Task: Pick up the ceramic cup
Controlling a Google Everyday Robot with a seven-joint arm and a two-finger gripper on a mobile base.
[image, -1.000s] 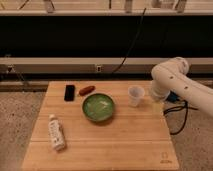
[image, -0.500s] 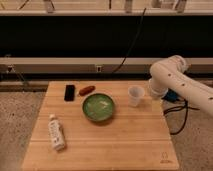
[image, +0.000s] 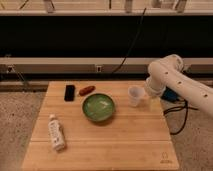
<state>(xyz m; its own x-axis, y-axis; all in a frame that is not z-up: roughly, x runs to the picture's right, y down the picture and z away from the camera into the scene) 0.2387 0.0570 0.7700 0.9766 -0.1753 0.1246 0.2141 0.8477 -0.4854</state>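
1. Worktop: in the camera view, a pale wooden worktop [image: 125, 142] fills the lower part of the scene. It stands on a speckled floor [image: 20, 115], with a dark wall and a pale ledge [image: 60, 65] behind it.
2. The small white cup [image: 135, 95] stands upright on the worktop, toward its back right part, with its wider rim up. It sits to the right of the bowl and apart from it, with bare wood between the two.
3. A white arm [image: 172, 80] reaches in from the right edge, bends high near the worktop's back right corner and points downward.
4. The tool [image: 150, 102] at the arm's end hangs just beside the cup, on the cup's right, well above the worktop's right side. It does not touch the cup; whether it is released or clenched cannot be told. The cup rests on the wood.
5. A wide green bowl [image: 99, 108] sits near the middle of the worktop, much larger than the cup.
6. Behind the bowl, toward the back left, lies a flat black object [image: 69, 92], with a reddish-brown oblong item [image: 86, 90] just beside it on the right.
7. A white bottle [image: 56, 132] lies on its side near the front left, its cap toward the back.
8. A black cable [image: 131, 47] hangs down the wall, and another loops over the floor at the right, below the arm.
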